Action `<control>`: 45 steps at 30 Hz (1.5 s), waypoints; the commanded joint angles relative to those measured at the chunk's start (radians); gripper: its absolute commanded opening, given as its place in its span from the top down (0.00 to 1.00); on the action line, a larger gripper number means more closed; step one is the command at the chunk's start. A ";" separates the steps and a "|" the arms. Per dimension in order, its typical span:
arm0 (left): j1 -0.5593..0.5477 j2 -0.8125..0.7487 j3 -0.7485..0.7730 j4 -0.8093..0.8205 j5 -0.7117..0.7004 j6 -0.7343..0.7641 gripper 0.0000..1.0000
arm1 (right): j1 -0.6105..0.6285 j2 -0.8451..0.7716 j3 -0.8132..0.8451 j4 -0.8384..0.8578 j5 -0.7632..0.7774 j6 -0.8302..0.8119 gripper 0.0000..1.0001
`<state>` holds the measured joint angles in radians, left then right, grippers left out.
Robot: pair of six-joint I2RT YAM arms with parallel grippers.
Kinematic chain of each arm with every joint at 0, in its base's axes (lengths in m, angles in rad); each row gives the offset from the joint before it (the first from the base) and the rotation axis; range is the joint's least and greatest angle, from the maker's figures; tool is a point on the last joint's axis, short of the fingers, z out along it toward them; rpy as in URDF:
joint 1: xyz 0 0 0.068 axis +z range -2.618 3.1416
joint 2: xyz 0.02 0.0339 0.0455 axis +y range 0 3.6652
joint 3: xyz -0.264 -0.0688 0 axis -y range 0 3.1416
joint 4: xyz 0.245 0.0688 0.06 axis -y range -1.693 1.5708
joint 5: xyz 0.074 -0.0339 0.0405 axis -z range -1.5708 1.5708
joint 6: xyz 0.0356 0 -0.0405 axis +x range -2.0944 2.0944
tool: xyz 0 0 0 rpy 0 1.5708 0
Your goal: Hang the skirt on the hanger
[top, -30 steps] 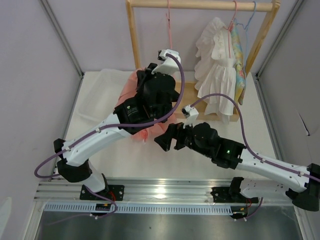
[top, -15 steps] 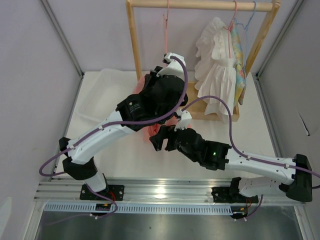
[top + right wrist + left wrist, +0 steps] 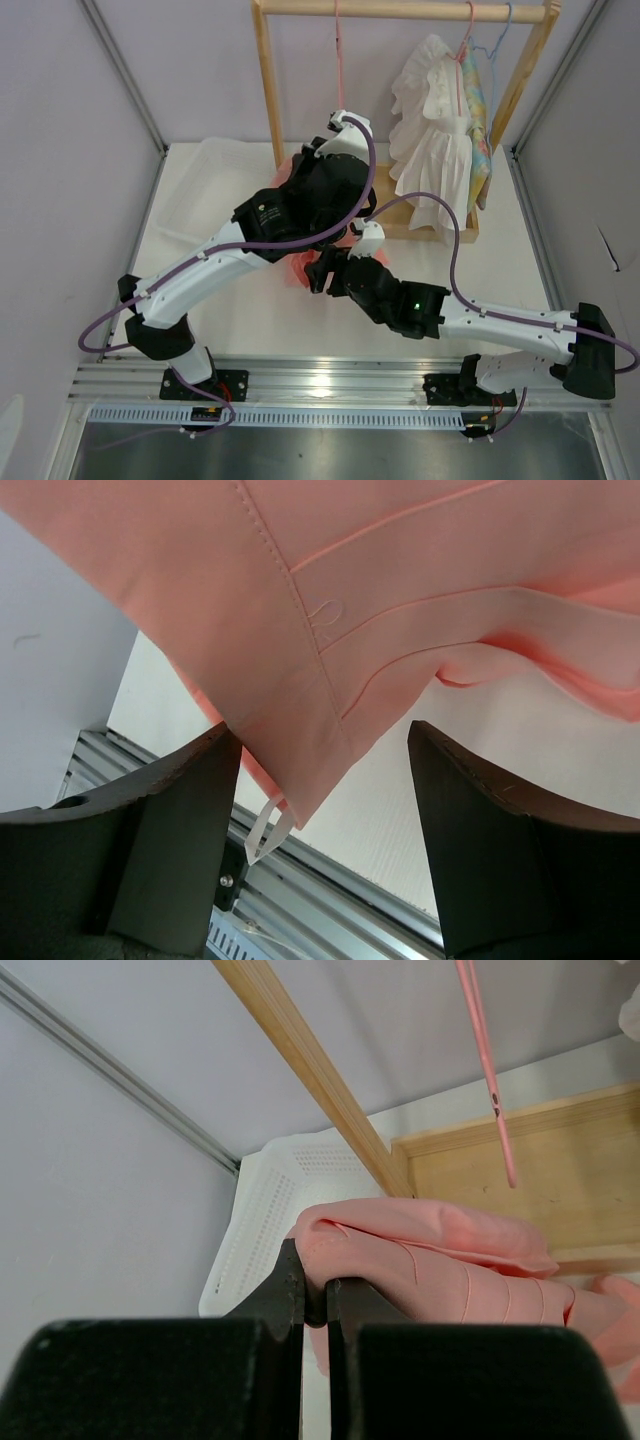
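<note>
The salmon-pink pleated skirt (image 3: 299, 264) hangs from my left gripper (image 3: 300, 168), mostly hidden under the left arm in the top view. In the left wrist view the left gripper (image 3: 315, 1285) is shut on a folded edge of the skirt (image 3: 430, 1260). The thin pink hanger (image 3: 338, 50) hangs from the wooden rod, and in the left wrist view the hanger (image 3: 485, 1070) is above and beyond the skirt. My right gripper (image 3: 318, 272) is open, and in its own view (image 3: 320, 735) the skirt's lower corner (image 3: 330, 600) hangs between the fingers with a white loop.
A wooden rack (image 3: 268, 80) stands at the back, its base board (image 3: 520, 1175) behind the skirt. A white ruffled garment (image 3: 432, 120) and a pastel garment (image 3: 478, 100) hang at its right. A white perforated tray (image 3: 260, 1210) lies back left. A metal rail (image 3: 300, 910) runs along the near edge.
The left arm has carried the skirt right, toward the rack. The right arm has moved only a little, with its open fingers around the skirt's hanging corner.
</note>
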<state>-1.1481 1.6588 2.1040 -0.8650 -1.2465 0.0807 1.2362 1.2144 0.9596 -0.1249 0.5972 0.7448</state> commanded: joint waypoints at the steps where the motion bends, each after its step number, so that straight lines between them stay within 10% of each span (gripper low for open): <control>1: 0.001 -0.047 0.034 0.014 -0.005 -0.035 1.00 | 0.009 0.010 0.010 0.033 0.039 0.036 0.28; 21: 0.014 -0.096 -0.032 -0.065 0.051 -0.145 1.00 | 0.065 -0.007 -0.096 -0.082 0.136 0.139 0.43; 27: 0.016 -0.152 -0.102 -0.084 0.094 -0.202 1.00 | -0.010 -0.064 -0.101 -0.114 0.136 0.114 0.74; 33: 0.060 -0.286 -0.278 -0.077 0.268 -0.314 1.00 | -0.044 -0.193 -0.019 -0.295 0.225 0.062 0.97; 45: 0.316 -0.645 -0.697 0.092 0.854 -0.455 1.00 | -0.283 -0.293 0.277 -0.426 0.158 -0.235 1.00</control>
<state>-0.9051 1.0477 1.4597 -0.8894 -0.6163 -0.3141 1.0161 0.8967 1.1603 -0.5373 0.7700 0.6353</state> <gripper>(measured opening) 0.053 0.033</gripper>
